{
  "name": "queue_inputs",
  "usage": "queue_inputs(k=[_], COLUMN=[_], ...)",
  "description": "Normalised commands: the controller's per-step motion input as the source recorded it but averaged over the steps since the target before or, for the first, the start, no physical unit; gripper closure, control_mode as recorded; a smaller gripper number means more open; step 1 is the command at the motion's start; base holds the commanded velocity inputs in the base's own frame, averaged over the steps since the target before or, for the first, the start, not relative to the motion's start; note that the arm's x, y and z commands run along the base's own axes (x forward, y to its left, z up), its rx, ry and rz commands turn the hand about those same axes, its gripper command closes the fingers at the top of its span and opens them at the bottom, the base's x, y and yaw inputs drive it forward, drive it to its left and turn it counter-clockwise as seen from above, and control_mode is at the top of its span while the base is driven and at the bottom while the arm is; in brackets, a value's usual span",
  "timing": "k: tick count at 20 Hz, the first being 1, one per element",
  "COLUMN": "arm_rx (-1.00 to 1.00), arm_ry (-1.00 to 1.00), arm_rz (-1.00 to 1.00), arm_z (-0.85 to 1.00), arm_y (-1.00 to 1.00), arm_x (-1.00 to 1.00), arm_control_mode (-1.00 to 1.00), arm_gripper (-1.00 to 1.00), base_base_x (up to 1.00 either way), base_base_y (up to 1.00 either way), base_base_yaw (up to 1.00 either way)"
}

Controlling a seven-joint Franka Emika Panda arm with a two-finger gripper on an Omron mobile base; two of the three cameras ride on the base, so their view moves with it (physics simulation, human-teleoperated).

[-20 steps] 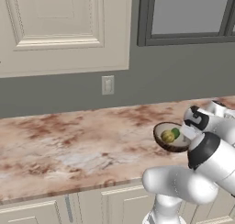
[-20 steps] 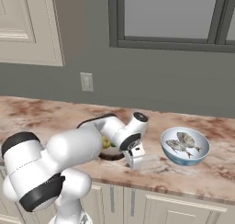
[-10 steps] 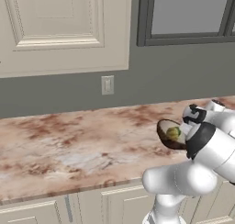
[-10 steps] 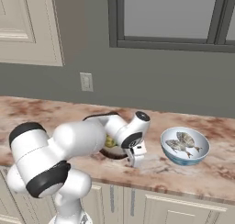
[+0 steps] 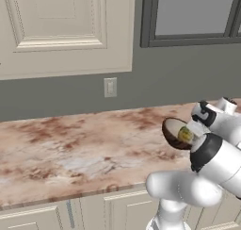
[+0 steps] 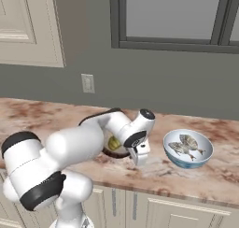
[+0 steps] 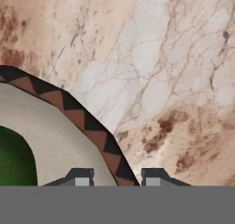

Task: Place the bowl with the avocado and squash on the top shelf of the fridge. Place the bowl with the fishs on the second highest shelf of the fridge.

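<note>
Gripper holding the brown bowl by its rim, tilted and lifting off the marble counter.
Left base view: the brown bowl [image 5: 176,132], squash [image 5: 185,135] inside, is well to the right of a wall outlet [image 5: 110,87], half hidden by the arm. Right base view: the blue bowl [image 6: 188,148] of fish [image 6: 185,145] stands just beside. Hand view: the gripper [image 7: 114,181] has its fingers narrowed either side of the zigzag-patterned rim, pinching it.

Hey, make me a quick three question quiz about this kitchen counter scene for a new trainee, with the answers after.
1. True or false: the gripper has one fingertip on each side of the brown bowl's rim.
2. Which bowl holds the fish? A. the brown bowl B. the light blue bowl
3. Fill in: the light blue bowl stands on the marble ____.

Key: 1 true; 2 B; 3 counter.
</note>
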Motion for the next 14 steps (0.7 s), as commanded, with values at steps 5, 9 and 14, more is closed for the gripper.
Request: queue_inputs(k=[5,9,14], arm_rx=[-0.07,-0.12,-0.12], arm_ry=[-0.28,-0.29,-0.17], arm_rz=[0.0,0.0,0.0], arm_z=[0.98,1.0,1.0], arm_y=[0.37,0.46,0.45], arm_x=[-0.51,-0.7,-0.7], arm_control_mode=[-1.0,-1.0,-1.0], arm_gripper=[1.0,1.0,1.0], base_base_x=[0.0,0.0,0.0], base_base_y=[0.0,0.0,0.0], base_base_yaw=[0.0,0.0,0.0])
